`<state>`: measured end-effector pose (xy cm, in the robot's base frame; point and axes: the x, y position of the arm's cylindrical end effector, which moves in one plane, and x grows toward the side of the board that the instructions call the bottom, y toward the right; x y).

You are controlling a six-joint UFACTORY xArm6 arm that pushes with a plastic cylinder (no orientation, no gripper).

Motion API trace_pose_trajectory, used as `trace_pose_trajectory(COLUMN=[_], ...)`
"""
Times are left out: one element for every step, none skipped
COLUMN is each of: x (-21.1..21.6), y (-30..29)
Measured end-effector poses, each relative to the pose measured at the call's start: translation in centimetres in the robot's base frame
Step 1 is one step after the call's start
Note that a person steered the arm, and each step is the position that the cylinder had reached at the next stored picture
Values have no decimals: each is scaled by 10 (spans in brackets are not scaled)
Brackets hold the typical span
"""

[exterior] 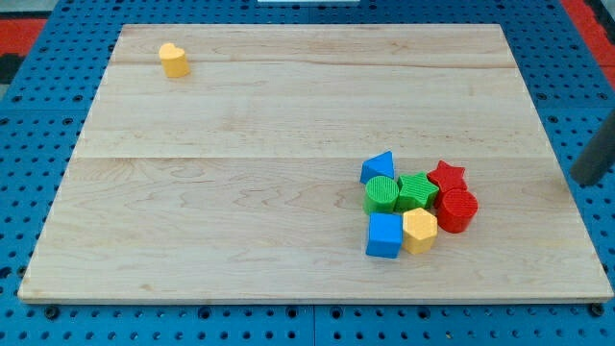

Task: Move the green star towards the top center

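In the camera view, the green star (416,190) is lying on the wooden table (240,144), toward the view's bottom right. Touching it are sitting a green cylinder (381,193) at the view's left, a red star (447,177) and red cylinder (456,210) at the view's right, a blue triangular block (378,167) up-left, and a blue cube (384,234) and yellow hexagon (419,231) below. A yellow heart-like block (174,60) is resting far up-left of the star. The tip (580,180) is standing well to the star's right; the arm is carrying no fingers.

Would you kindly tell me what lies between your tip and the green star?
In the camera view, the red star and red cylinder sit between my tip and the green star; then bare board.
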<state>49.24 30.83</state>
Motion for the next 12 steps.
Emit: trace_pose_trajectory(x=[11,22,22,31,38,14,-6,-51,-93,-119,-147,-153], y=[-34,-89,-167,-193,-210,-265,-269,-322,-370,-365,-340,-320])
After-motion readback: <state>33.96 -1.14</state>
